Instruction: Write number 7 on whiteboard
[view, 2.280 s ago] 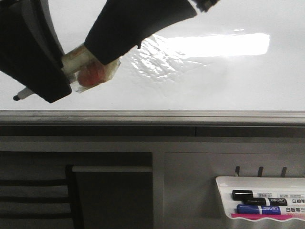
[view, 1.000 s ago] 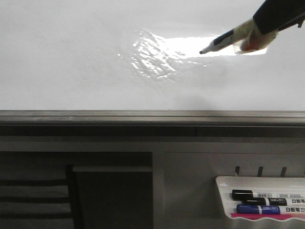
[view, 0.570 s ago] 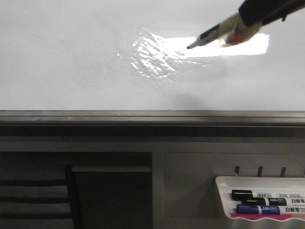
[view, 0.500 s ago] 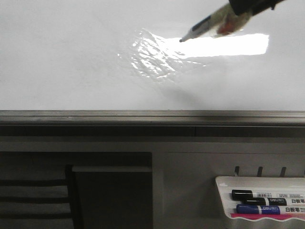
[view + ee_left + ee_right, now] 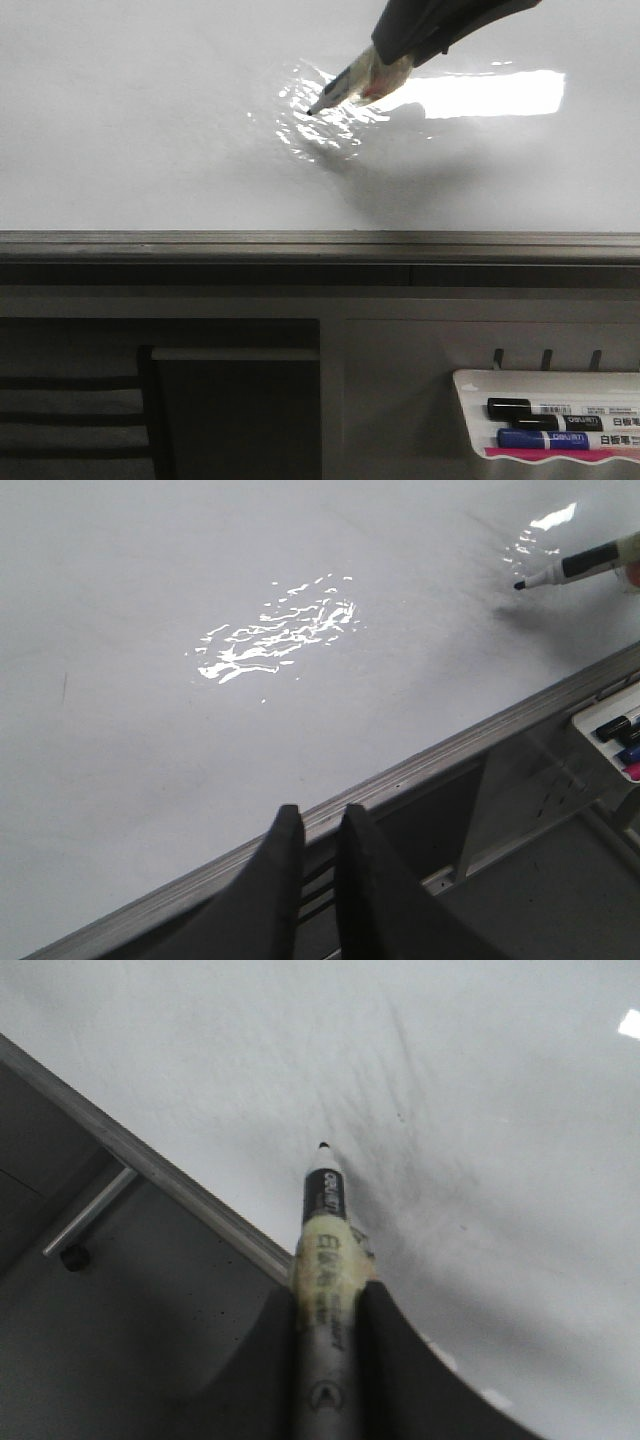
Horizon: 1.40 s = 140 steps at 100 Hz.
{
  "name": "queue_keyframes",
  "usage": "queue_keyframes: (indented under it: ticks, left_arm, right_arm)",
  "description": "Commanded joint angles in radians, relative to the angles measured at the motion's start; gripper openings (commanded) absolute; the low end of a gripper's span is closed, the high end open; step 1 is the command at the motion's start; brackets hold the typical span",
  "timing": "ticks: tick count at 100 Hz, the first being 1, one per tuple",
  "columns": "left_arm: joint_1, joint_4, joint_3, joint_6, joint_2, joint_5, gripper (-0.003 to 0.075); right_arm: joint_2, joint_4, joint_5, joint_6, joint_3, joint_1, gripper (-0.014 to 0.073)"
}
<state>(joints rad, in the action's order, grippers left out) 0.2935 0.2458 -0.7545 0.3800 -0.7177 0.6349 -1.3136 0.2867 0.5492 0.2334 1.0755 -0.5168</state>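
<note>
The large glossy white whiteboard (image 5: 150, 130) is seen lying flat, its surface smooth apart from a wrinkled, shiny patch (image 5: 315, 125) beside a bright rectangular glare (image 5: 490, 93). A ribbed grey metal edge rail (image 5: 320, 243) runs along its near side. No drawn number 7 can be made out on the board; only faint grey smudges are visible in the right wrist view.

A slim grey marker with a black nib (image 5: 340, 90), wrapped partway in yellowish tape, is pinched between the dark jaws of the right gripper (image 5: 325, 1360). It is held slanted, with the nib at or just above the wrinkled patch; contact cannot be confirmed. A soft shadow is cast on the board below it.

The left gripper (image 5: 317, 825) is held over the rail, well apart from the marker, its black tapered jaws pressed nearly together with nothing between them.

Below the rail, a small white plastic tray (image 5: 470, 385) is hung, holding a black marker (image 5: 545, 409) and a blue marker (image 5: 555, 438).
</note>
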Motion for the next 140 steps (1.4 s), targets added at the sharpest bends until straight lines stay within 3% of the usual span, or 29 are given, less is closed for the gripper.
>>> queue_keyframes:
  ticks: [1, 35, 66, 96, 120, 140]
  left_arm:
    - [-0.003, 0.02, -0.028, -0.011, 0.003, -0.071, 0.0059]
    - [-0.003, 0.02, -0.028, -0.011, 0.003, -0.071, 0.0059]
    - [-0.003, 0.02, -0.028, -0.011, 0.003, -0.071, 0.0059]
    - [-0.003, 0.02, -0.028, -0.011, 0.003, -0.071, 0.0059]
    - [-0.003, 0.02, -0.028, -0.011, 0.003, -0.071, 0.0059]
    - [-0.003, 0.02, -0.028, -0.011, 0.003, -0.071, 0.0059]
  right_arm:
    - [0.012, -0.008, -0.089, 0.0, 0.037, 0.0, -0.0046]
    - [-0.04, -0.019, -0.124, 0.0, 0.037, 0.045, -0.0046]
    - [0.017, -0.066, -0.016, -0.029, 0.037, 0.146, -0.0046]
    - [0.019, -0.06, 0.011, -0.029, 0.032, 0.14, -0.0046]
    - [-0.01, -0.043, 0.018, -0.029, -0.061, 0.048, -0.0046]
    - [0.005, -0.041, -0.005, -0.029, -0.048, 0.016, -0.0046]
